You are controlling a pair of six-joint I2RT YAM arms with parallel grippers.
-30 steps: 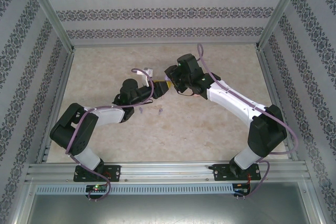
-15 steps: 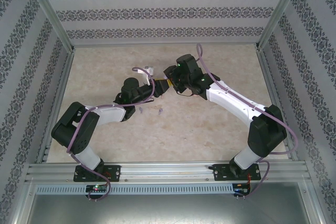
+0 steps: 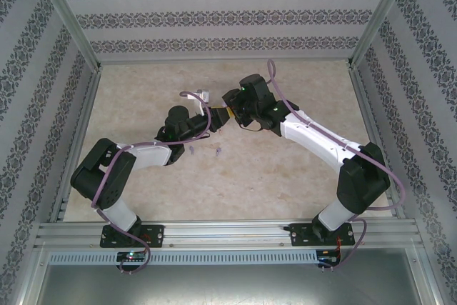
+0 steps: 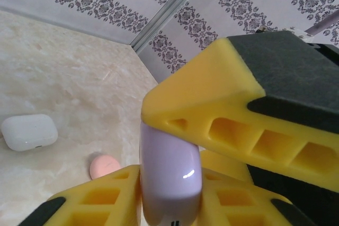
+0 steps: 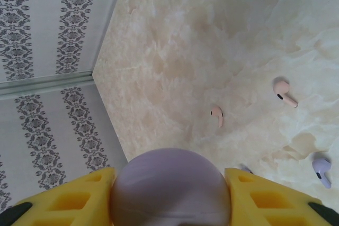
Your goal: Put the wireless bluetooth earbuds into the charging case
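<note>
Patterned walls (image 3: pixel 228 16), marbled table (image 3: pixel 143 98). Above its middle, a purple case (image 4: pixel 170 168) is clamped by left gripper (image 4: pixel 169 199) and right gripper (image 5: pixel 170 199) together. Loose earbuds (image 5: pixel 216 116) lie below; lid opening seems needed next.

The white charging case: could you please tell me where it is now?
The white charging case lies closed on the table at the left of the left wrist view, just up-left of a round pink object.
</note>
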